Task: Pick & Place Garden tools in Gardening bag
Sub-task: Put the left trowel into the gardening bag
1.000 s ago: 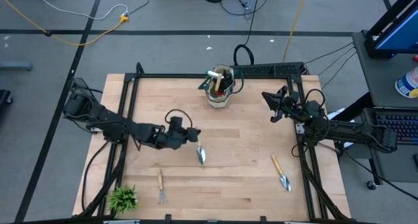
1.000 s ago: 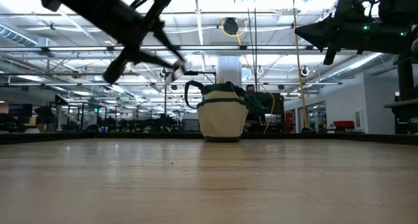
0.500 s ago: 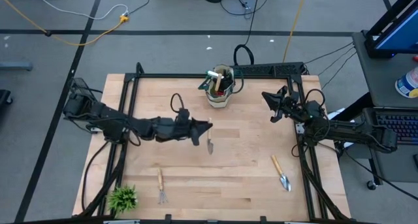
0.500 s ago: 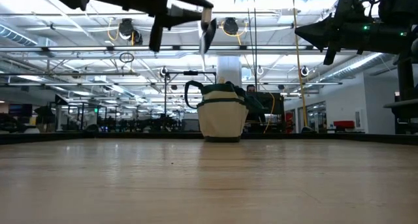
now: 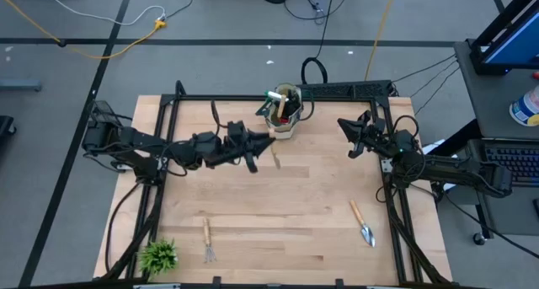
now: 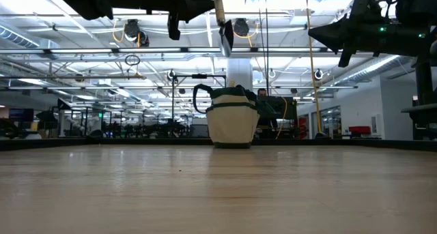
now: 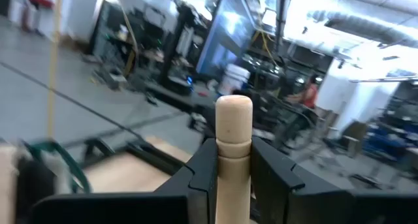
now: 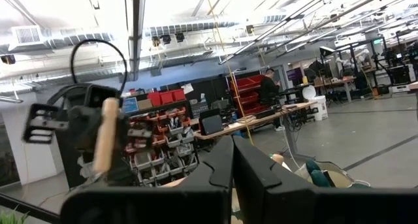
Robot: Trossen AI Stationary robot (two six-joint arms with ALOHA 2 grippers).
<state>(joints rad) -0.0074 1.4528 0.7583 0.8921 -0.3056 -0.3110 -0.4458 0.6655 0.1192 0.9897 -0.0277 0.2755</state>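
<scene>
Trowel (image 5: 274, 157) clamped in left gripper (image 5: 268, 146).

A small spiky green plant (image 5: 158, 256) is seen at the tabletop's (image 5: 312, 213) seven o'clock corner. Cables (image 5: 101, 19) are laid across the grey floor at twelve o'clock.

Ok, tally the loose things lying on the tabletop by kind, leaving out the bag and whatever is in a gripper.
Trowel: 1
Hand rake: 1
Spiky green plant: 1
Total: 3
</scene>
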